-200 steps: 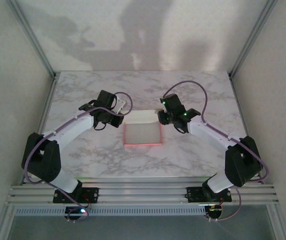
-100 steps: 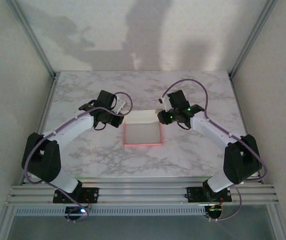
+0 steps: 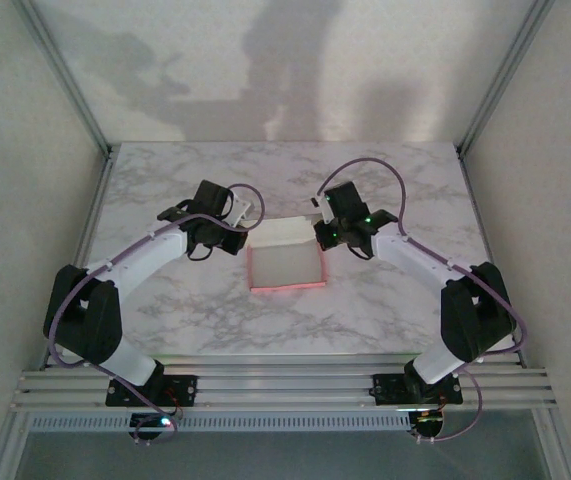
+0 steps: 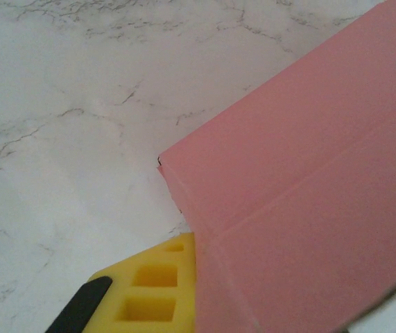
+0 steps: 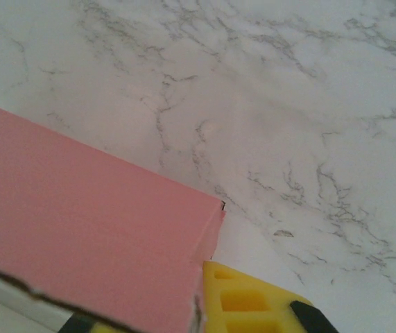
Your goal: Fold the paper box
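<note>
The paper box (image 3: 285, 262) lies in the middle of the table, off-white inside with pink edges showing, its back wall raised. My left gripper (image 3: 242, 233) is at the box's back left corner. In the left wrist view the pink wall (image 4: 302, 194) presses against a yellow finger (image 4: 157, 288); the gripper (image 4: 201, 291) is shut on that wall and the other finger is hidden behind it. My right gripper (image 3: 321, 233) is at the back right corner. In the right wrist view the pink wall (image 5: 93, 236) sits beside a yellow finger (image 5: 253, 302), the gripper (image 5: 194, 312) shut on it.
The marble table (image 3: 215, 180) has free room behind, in front of and to both sides of the box. Metal frame posts (image 3: 65, 80) and white walls enclose the table's sides and back. The aluminium rail (image 3: 285, 385) with both arm bases runs along the near edge.
My right gripper moved left onto the box's back right corner and shut on the wall there. The left arm has stayed put; the box's base has shifted slightly right and turned a little.
</note>
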Robot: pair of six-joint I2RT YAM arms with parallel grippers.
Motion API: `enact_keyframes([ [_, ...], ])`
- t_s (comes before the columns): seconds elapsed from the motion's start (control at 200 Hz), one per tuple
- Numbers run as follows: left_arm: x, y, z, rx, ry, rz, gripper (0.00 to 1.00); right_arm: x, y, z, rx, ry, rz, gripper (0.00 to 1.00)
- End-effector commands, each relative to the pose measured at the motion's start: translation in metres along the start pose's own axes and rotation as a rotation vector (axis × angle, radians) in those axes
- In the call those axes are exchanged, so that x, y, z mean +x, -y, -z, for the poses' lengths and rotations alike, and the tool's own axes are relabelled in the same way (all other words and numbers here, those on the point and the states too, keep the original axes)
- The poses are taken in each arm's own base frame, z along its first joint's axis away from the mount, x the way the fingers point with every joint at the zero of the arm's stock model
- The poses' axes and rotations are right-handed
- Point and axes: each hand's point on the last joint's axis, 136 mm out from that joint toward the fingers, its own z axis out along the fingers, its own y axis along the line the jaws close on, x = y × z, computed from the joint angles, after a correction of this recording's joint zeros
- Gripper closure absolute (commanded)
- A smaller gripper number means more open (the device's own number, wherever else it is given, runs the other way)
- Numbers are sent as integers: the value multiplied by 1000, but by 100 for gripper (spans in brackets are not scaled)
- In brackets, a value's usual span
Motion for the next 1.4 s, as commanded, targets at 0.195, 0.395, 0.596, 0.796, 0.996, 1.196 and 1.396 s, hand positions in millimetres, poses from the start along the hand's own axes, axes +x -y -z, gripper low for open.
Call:
enact_keyframes([
  [0.195, -24, 10, 0, 18, 79, 91, 96, -15, 6, 1, 153, 40, -115, 96],
  [0.395, -34, 17, -9, 41, 120, 190, 95, -12, 10, -1, 191, 38, -235, 97],
  [0.596, -40, 20, -15, 65, 131, 275, 95, -12, 6, 0, 201, 21, -293, 97],
  [0.796, -37, 22, -20, 45, 136, 265, 95, -9, 7, -2, 226, 4, -354, 97],
  [0.996, -35, 25, -20, 29, 156, 259, 95, 0, 4, -6, 221, -13, -385, 98],
  [1.196, -28, 29, -25, 32, 160, 269, 95, 10, 2, -4, 218, -15, -432, 98],
  [1.396, -19, 32, -22, 24, 168, 263, 95, 21, -3, -3, 209, 11, -432, 98],
])
